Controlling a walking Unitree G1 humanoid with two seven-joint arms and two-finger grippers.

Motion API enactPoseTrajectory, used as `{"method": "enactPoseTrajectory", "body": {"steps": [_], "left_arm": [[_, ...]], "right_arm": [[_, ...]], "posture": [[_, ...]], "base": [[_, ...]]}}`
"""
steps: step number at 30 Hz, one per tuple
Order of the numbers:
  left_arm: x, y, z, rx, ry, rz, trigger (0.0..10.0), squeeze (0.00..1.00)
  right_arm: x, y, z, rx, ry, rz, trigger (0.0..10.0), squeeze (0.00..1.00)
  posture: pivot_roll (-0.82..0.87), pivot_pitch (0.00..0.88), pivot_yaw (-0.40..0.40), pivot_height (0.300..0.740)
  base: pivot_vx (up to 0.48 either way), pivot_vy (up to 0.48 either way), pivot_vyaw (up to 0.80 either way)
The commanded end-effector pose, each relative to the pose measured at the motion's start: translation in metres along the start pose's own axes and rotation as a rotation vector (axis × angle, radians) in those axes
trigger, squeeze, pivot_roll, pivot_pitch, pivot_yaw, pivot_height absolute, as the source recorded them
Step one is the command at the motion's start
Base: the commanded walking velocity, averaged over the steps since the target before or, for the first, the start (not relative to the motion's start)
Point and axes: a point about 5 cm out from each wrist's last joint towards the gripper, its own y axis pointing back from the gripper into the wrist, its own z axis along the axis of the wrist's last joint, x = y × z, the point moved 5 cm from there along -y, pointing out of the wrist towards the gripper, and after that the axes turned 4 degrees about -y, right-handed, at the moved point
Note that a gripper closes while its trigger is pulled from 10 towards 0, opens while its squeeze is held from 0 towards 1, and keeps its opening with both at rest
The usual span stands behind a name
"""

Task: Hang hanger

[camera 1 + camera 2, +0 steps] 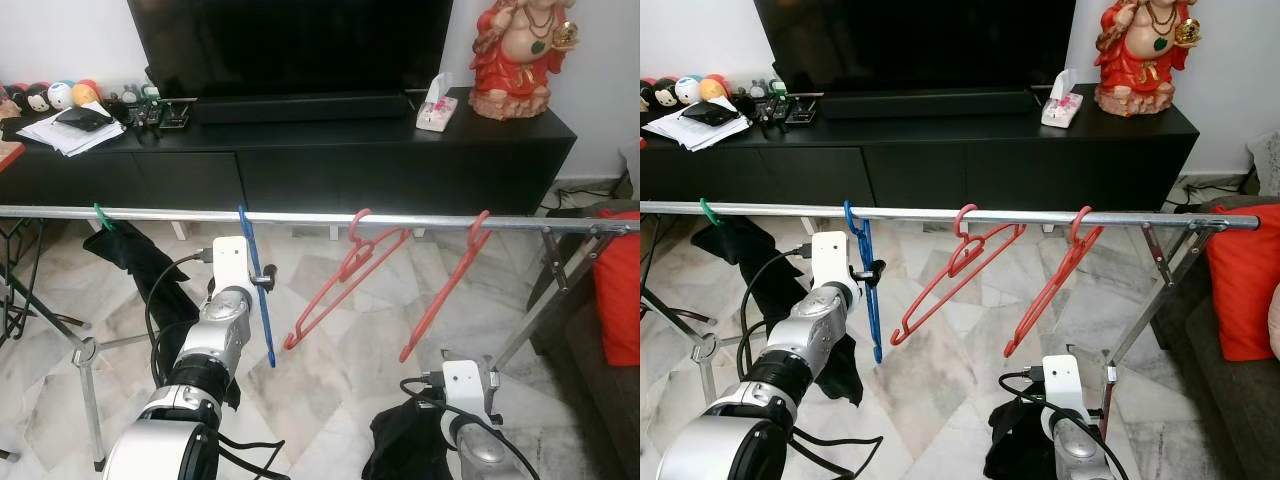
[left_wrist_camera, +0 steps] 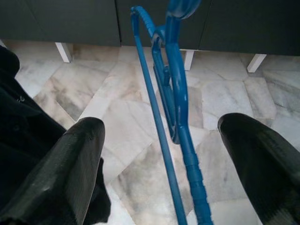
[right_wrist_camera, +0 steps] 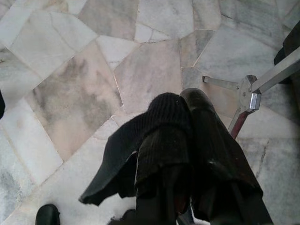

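A blue hanger (image 1: 262, 300) hangs by its hook on the silver rail (image 1: 300, 217) of a clothes rack. My left arm (image 1: 225, 320) reaches up just left of it. In the left wrist view the left gripper (image 2: 161, 126) is open, and the blue hanger (image 2: 180, 117) stands between its two wide-apart fingers without touching either. My right arm (image 1: 465, 400) is low under the rail. Its gripper (image 3: 185, 101) is shut on a black garment (image 3: 140, 154) that droops over the marble floor.
Two red hangers (image 1: 345, 270) (image 1: 445, 285) hang to the right on the rail. At its left end, a green hook (image 1: 103, 217) carries a black garment (image 1: 140, 260). Rack legs (image 1: 545, 300) slant down on both sides. A black TV console (image 1: 300, 160) stands behind, and a red cushion (image 1: 620, 285) lies right.
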Motion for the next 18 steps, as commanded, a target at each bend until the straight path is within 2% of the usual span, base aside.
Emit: {"method": "enactPoseTrajectory", "body": {"steps": [1, 2, 8, 9, 12, 13, 18], "left_arm": [[0.0016, -0.0017, 0.0033, -0.005, -0.027, 0.002, 1.6, 0.0], [0.0011, -0.0018, 0.0032, -0.006, -0.031, 0.002, 0.0, 0.0], [0.0003, -0.0042, 0.0009, -0.011, -0.043, -0.003, 0.0, 0.0], [0.0002, -0.0045, 0.0007, -0.01, -0.047, -0.005, 0.8, 0.0], [-0.0001, -0.005, 0.0007, -0.011, -0.05, -0.008, 0.8, 0.0], [0.0002, -0.0054, -0.0002, -0.006, -0.056, -0.003, 10.0, 0.0], [0.0003, -0.0058, -0.0006, -0.005, -0.059, -0.001, 10.0, 0.0]], "right_arm": [[0.0039, -0.0019, 0.0073, -0.022, -0.004, 0.008, 10.0, 0.0], [0.004, -0.0018, 0.007, -0.022, -0.005, 0.008, 10.0, 0.0], [0.0015, -0.0014, 0.0061, -0.02, -0.008, 0.001, 10.0, 0.0], [0.0001, -0.0012, 0.0052, -0.017, -0.008, -0.001, 10.0, 0.0], [-0.0005, -0.0012, 0.0047, -0.015, -0.008, -0.001, 10.0, 0.0], [0.0003, -0.0013, 0.0051, -0.016, -0.008, 0.0, 10.0, 0.0], [0.0006, -0.0013, 0.0053, -0.016, -0.008, 0.001, 10.0, 0.0]], "posture": [[-0.15, 0.0, 0.063, 0.74], [-0.15, 0.0, 0.063, 0.74], [-0.16, 0.0, 0.064, 0.74], [-0.16, 0.0, 0.064, 0.74], [-0.16, 0.0, 0.064, 0.74], [-0.16, 0.0, 0.065, 0.74], [-0.16, 0.0, 0.065, 0.74]], "base": [[0.0, 0.0, 0.0], [0.0, 0.0, 0.0], [0.0, 0.0, 0.0], [0.0, 0.0, 0.0], [0.0, 0.0, 0.0], [0.0, 0.0, 0.0], [0.0, 0.0, 0.0]]}}
